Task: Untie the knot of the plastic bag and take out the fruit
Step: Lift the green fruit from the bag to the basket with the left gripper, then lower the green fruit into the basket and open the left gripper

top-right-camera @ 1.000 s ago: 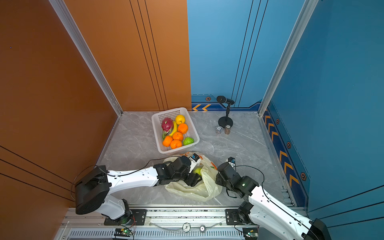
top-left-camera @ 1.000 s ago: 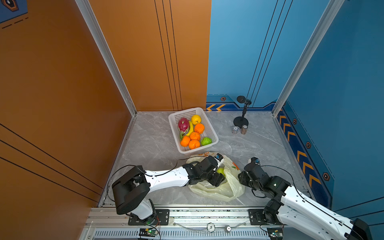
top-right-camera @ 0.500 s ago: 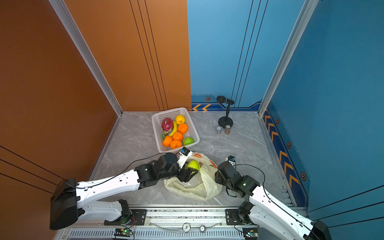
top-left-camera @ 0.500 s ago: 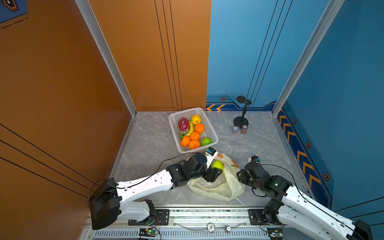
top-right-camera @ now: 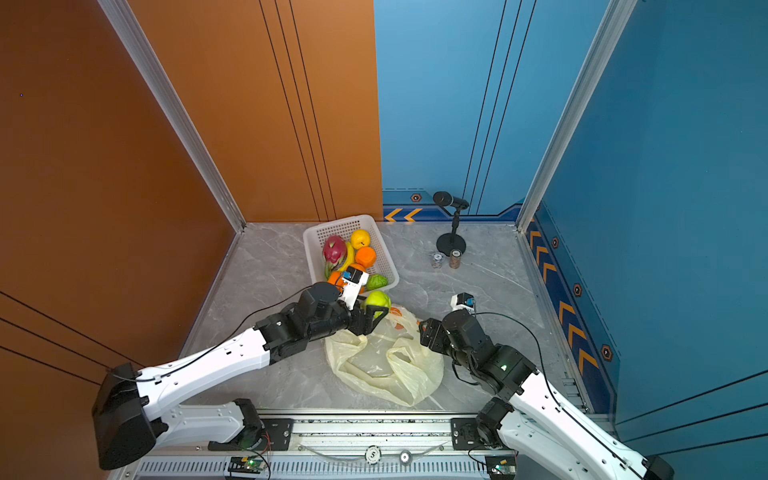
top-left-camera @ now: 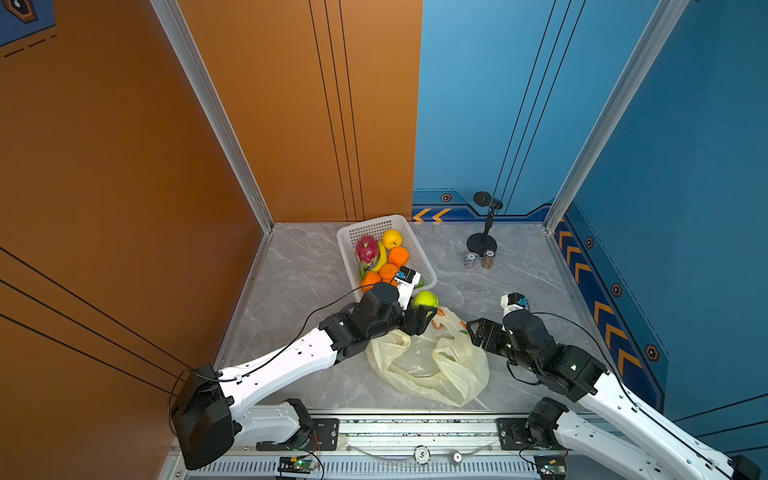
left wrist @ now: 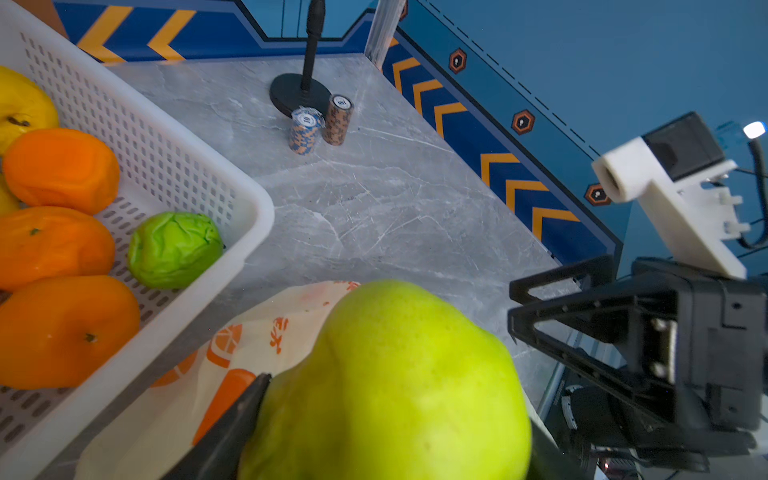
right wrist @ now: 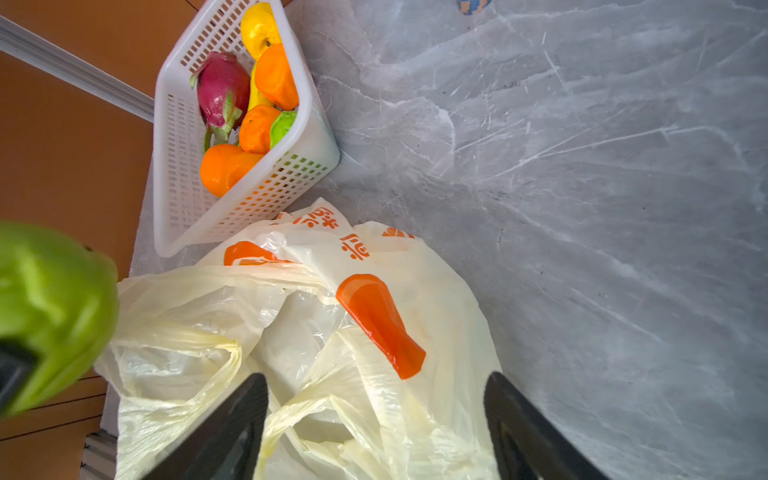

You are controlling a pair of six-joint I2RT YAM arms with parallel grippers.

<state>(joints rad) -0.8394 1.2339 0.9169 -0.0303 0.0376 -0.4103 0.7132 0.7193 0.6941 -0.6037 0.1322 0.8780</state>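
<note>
1. Where the plastic bag [right wrist: 374, 257] shows its print, there are orange characters and fruit-slice shapes. The characters are not legible.
2. The round tag [top-left-camera: 421, 454] on the front rail reads "5". The chip stacks [left wrist: 305, 131] near the far edge carry an emblem that is too small to read.
3. The bag lies crumpled on the surface [top-left-camera: 299, 270], midway along the front edge. Its handle loops [right wrist: 187, 374] lie open.
4. The left arm lies low, running from the front-left corner toward the middle. The left pincer [top-left-camera: 424, 309] is clamped around a yellow-green fruit [top-left-camera: 424, 298] over the bag's far end, just beside the basket [top-left-camera: 344, 257].
5. The right arm is bent at the elbow and reaches in from the front-right corner. The right pincer [top-left-camera: 473, 334] has its jaws spread wide with nothing between them, at the bag's right edge.
6. The basket sits toward the far edge, left of middle. It holds a dragon fruit [top-left-camera: 367, 249], a yellow fruit [top-left-camera: 392, 239], oranges [top-left-camera: 399, 255], a banana [top-left-camera: 381, 255] and a crinkled green fruit [top-right-camera: 376, 281].
</note>
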